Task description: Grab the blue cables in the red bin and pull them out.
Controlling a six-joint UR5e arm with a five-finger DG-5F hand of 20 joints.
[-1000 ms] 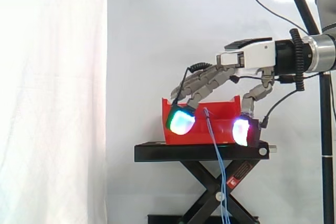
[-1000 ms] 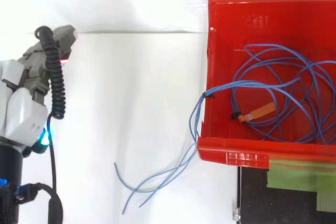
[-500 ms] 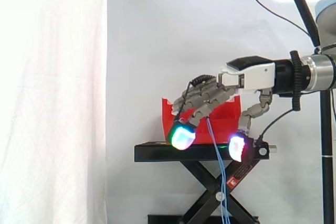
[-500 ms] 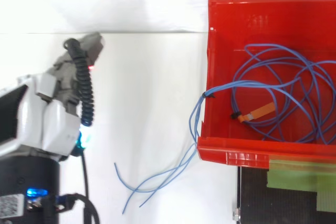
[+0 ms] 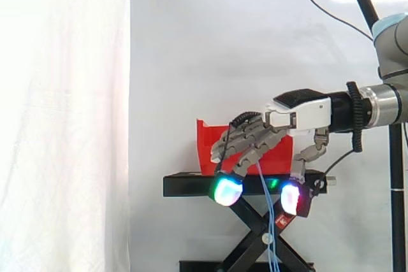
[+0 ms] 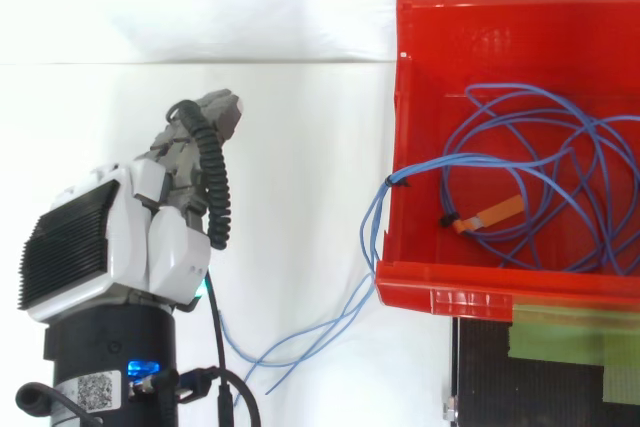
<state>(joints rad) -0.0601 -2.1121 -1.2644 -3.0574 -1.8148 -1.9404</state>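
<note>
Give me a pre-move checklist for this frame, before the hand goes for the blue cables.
1. Hand open, holding nothing: ok.
2. Blue cables coiled inside the red bin: ok.
3. Some strands draped over the bin's wall and hanging outside: ok.
4. Hand over the bin: not ok; the top view shows it beside the bin, apart from it.
5. Fingers touching the hanging strands: cannot tell.
6. Bin seated on the black stand: ok.

Cables (image 6: 530, 182) lie in the bin (image 6: 450, 287) on the stand (image 5: 185, 186), robot hand (image 6: 150, 237) beside it.
</note>
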